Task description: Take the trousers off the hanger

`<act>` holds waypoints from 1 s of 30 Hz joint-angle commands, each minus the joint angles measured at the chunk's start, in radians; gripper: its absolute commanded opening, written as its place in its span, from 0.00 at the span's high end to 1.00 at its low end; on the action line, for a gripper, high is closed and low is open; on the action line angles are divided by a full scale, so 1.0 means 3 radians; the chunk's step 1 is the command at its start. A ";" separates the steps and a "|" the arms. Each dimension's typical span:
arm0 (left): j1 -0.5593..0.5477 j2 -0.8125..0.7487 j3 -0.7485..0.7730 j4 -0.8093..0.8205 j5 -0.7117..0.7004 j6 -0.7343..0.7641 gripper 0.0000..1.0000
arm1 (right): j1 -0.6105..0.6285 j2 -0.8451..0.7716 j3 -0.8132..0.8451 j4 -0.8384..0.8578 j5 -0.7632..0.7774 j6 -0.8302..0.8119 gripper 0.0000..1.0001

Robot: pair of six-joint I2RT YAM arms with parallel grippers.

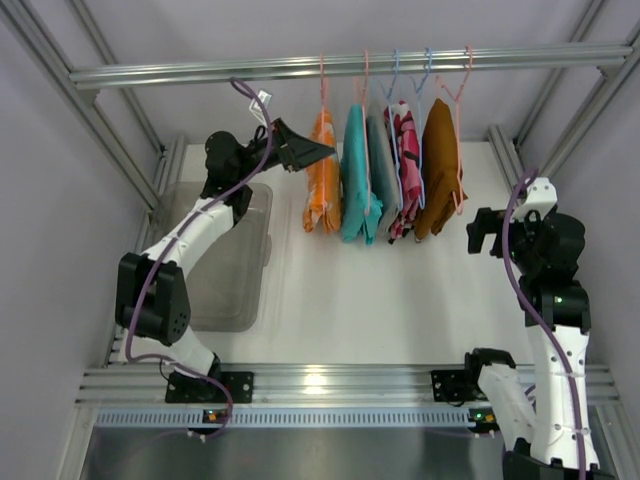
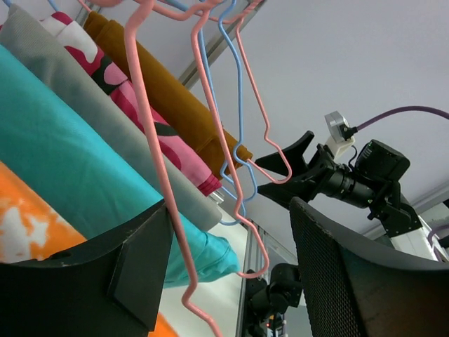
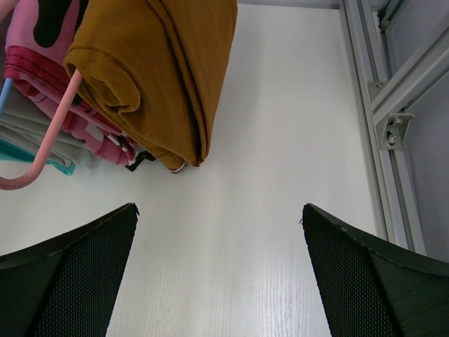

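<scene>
Top external view: 5 garments hang side by side on hangers from a metal rail (image 1: 330,66) across the back of the white counter (image 1: 380,300). The trousers (image 1: 322,178) are the leftmost garment, draped over the hanger (image 1: 322,82), whose hook sits on the rail. Next to them hang a teal garment (image 1: 357,175), a grey one (image 1: 381,165), a pink patterned one (image 1: 406,160) and a brown garment (image 1: 438,165). The left end effector (image 1: 312,150) is raised just beside the trousers' left side. The right end effector (image 1: 481,232) is raised and apart from the garments, to the right of the brown one. A clear bin (image 1: 240,260) lies under the left arm.

Left wrist view: the left end effector (image 2: 230,210) has its fingers (image 2: 105,281) apart, and the thin wire of the hanger (image 2: 151,140) runs down between them, close to the left finger; nothing is clamped. The trousers (image 2: 28,217) show at the lower left, against the teal garment (image 2: 77,140).

Right wrist view: the right end effector (image 3: 221,217) is spread wide over bare counter (image 3: 266,175), holding nothing. The brown garment (image 3: 161,63) hangs ahead at upper left.
</scene>
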 commanded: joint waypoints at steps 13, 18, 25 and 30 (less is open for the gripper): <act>-0.0099 0.0198 0.0006 0.0486 -0.0318 -0.0326 0.43 | -0.0068 0.0045 0.0165 0.0107 -0.0096 -0.0030 0.01; -0.0109 0.0173 -0.0071 0.0629 -0.0273 -0.0474 0.58 | -0.0068 0.0014 0.0145 0.0107 -0.0091 -0.0050 0.01; -0.0115 0.0070 -0.0031 0.0569 -0.0226 -0.0541 0.92 | -0.0068 0.0019 0.0165 0.0122 -0.0203 0.0016 0.01; -0.0120 -0.0057 0.0209 0.0343 -0.0298 -0.0449 1.00 | -0.0068 0.0029 0.0247 0.0158 -0.0423 0.0098 0.00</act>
